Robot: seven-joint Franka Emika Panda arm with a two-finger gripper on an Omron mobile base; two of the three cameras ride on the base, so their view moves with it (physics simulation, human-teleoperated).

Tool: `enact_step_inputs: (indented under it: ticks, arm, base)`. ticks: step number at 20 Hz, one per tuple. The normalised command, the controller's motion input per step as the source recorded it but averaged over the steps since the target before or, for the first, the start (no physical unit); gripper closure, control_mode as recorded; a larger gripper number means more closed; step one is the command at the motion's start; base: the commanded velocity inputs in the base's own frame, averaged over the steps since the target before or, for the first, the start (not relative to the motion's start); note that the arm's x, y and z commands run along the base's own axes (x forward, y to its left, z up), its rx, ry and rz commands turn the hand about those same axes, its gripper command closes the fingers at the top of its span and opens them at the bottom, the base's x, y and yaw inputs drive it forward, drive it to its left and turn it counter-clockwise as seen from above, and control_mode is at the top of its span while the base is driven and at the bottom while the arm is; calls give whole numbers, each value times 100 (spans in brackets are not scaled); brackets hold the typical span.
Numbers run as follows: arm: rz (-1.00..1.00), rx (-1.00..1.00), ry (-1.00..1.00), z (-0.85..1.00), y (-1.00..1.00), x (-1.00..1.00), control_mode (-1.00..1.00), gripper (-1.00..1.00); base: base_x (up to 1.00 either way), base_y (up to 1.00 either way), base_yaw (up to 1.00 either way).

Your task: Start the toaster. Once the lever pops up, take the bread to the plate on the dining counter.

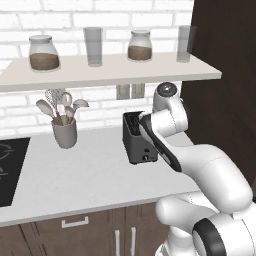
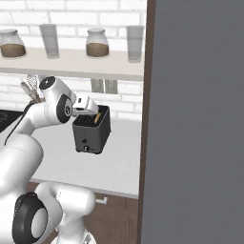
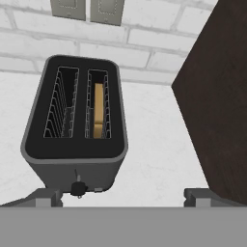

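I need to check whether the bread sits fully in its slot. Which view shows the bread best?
The hand view: it looks straight down into the toaster, with the bread in its right slot. The right base view shows a tan sliver; in the left base view the arm covers the slots.

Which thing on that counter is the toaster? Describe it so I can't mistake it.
On the grey counter under the wall shelf, beside the tall dark cabinet, stands the toaster. Unlike the pale utensil crock to its left, it is a black box with two top slots, a bread slice in one.

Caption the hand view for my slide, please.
Open gripper above the toaster, bread in its right-hand slot.
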Motion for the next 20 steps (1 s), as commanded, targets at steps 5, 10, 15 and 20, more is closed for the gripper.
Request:
enact_step_inputs:
  ticks: [5,10,15,20]
  arm:
    - [0,0,0,0,0,0,-100,-100]
    - [0,0,0,0,0,0,-100,-100]
    - [0,0,0,0,0,0,-100,-100]
    - [0,0,0,0,0,0,-100,-100]
  base:
    - [0,0,0]
    - [0,0,0]
    - [0,0,0]
    - [0,0,0]
